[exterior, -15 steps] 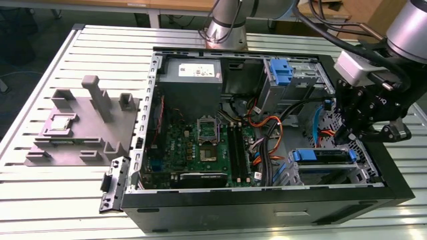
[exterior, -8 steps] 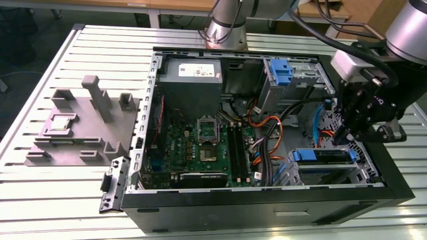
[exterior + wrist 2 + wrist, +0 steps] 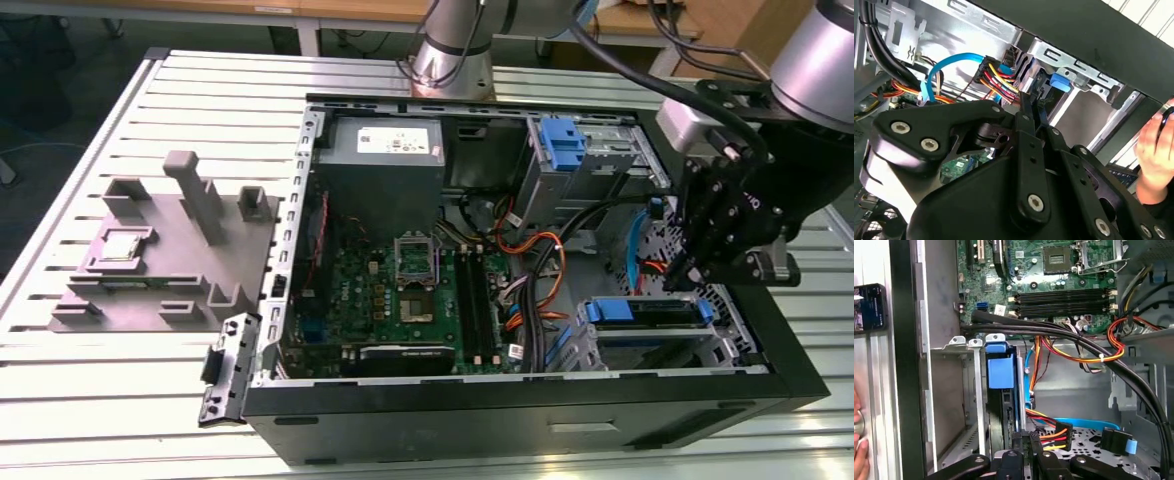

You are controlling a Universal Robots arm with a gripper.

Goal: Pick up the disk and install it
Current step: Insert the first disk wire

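Observation:
The disk (image 3: 641, 312), a grey drive in a blue plastic carrier, sits in the drive bay at the corner of the open computer case (image 3: 534, 405) on the exterior view's right. In the first wrist view the disk (image 3: 1001, 390) is seen edge-on between the bay's metal rails, its blue tab toward the motherboard. My black gripper (image 3: 687, 283) hangs just over the disk's end nearest the case wall. In both wrist views the gripper (image 3: 1026, 437) (image 3: 1033, 102) has its slim fingers close together most likely stopped on something thin between them, beside the disk's end.
Orange, red and yellow power cables (image 3: 1054, 432) and a blue data cable (image 3: 949, 62) run close to the fingers. Another blue carrier (image 3: 567, 140) sits in the upper bay. A grey fixture (image 3: 160, 250) stands on the slatted table. A person's hand (image 3: 1154, 150) rests outside the case wall.

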